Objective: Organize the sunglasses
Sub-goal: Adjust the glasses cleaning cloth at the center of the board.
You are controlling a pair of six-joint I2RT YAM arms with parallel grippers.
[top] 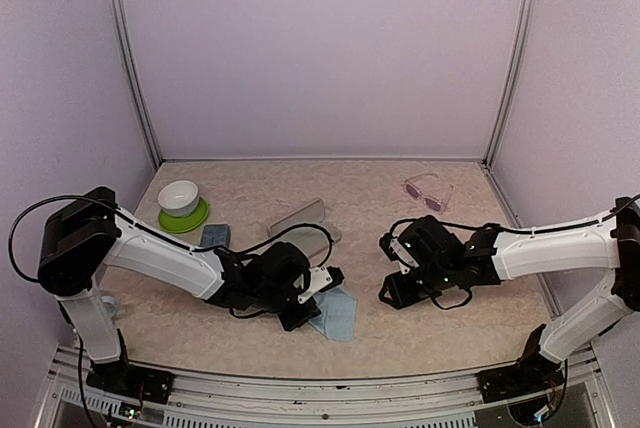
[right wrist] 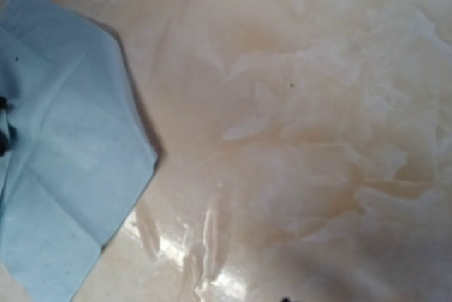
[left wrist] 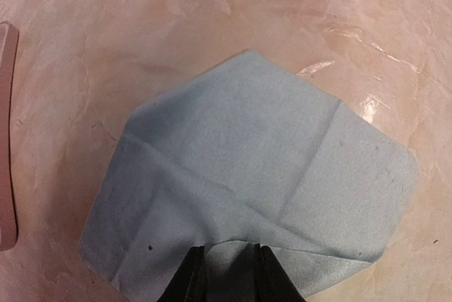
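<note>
Since only one pair is in view, notes cover that one: the sunglasses (top: pixel 428 191) sit on the table (top: pixel 455 338) toward its 1 o'clock corner, well apart from both arms and at roughly 1 o'clock from the right gripper (top: pixel 386 270). Pale clear frame, purplish-pink lenses. Handling, my read: light, thin plastic, stiff but easy to snap or splay at the hinges. Lenses are slick and scratch-prone, so the pair will likely skate on the table if nudged. Best hold is across the bridge or the top bar of the front, light squeeze, pads off the lenses; a temple close to its hinge is the fallback. Long axis is the lens bar, running about 10 to 4 o'clock in the top view. Which way the front faces, and whether the temples are folded, is too small to tell. Right gripper looks part open and empty, pointing toward 9 o'clock. Left gripper (left wrist: pixel 229 249) is narrow, part open at the light-blue cloth (left wrist: pixel 268 154), which lies mostly flat near table centre. Second pair not visible. Oblong case (top: pixel 300 218) lies at 12 o'clock of the left gripper.
</note>
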